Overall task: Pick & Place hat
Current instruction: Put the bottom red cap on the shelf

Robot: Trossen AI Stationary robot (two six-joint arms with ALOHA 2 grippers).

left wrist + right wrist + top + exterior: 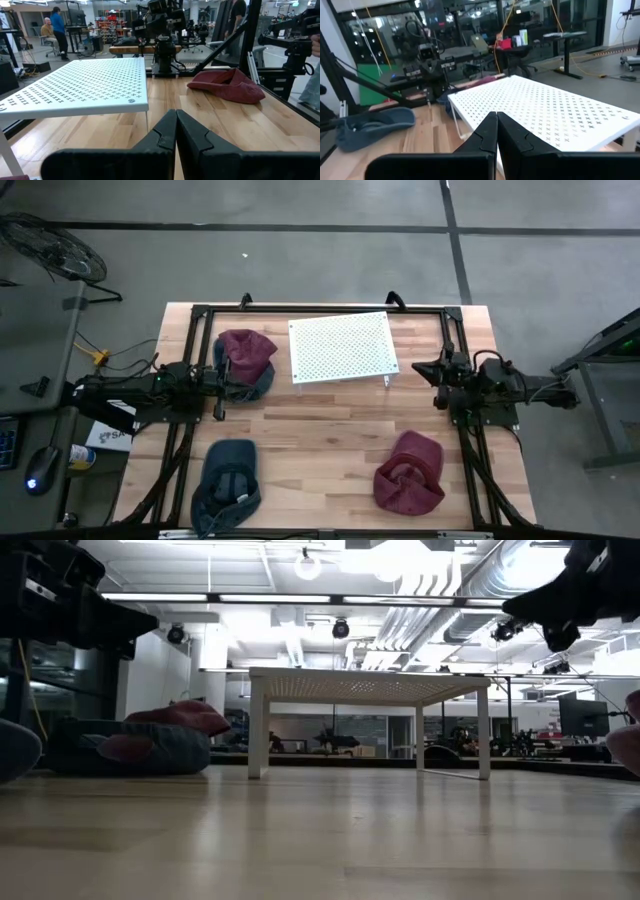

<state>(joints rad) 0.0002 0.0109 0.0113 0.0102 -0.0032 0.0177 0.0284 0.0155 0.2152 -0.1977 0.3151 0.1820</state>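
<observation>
1. Landmark: white perforated stand (343,347), at the far middle of the worktop (320,445).
2. Four hats in play: maroon hat stacked on a blue hat (246,363) just left of the stand, right by the left hand; dark blue hat (227,485) well toward the near-left of the stand; maroon hat (411,471) near-right of the stand. None on top of the stand.
3. Left hand (222,383) left of the stand, arm stretched low and level, pointing toward it. Fingers pressed together in the left wrist view (175,131), holding nothing.
4. Right hand (436,370) just right of the stand, arm folded back at its base, pointing toward the stand. Fingers closed tip to tip in the right wrist view (496,127), empty.
5. Judgement: no pick started; left arm looks parked, right arm is moving. Stand top is the probable drop spot, though the task line does not say.
6. For a clean pick: spread the fingers fully before descending, since closed tips would only shove the fabric.
7. Pinch at the brim or a raised fold of the crown, not the flat middle; soft cloth slides and bunches.
8. Stacked maroon and blue hats sit against the left arm's frame rail; approach from above to avoid snagging.
9. Lift well clear of the stand edge before moving across; release only once the hat rests on the surface.
</observation>
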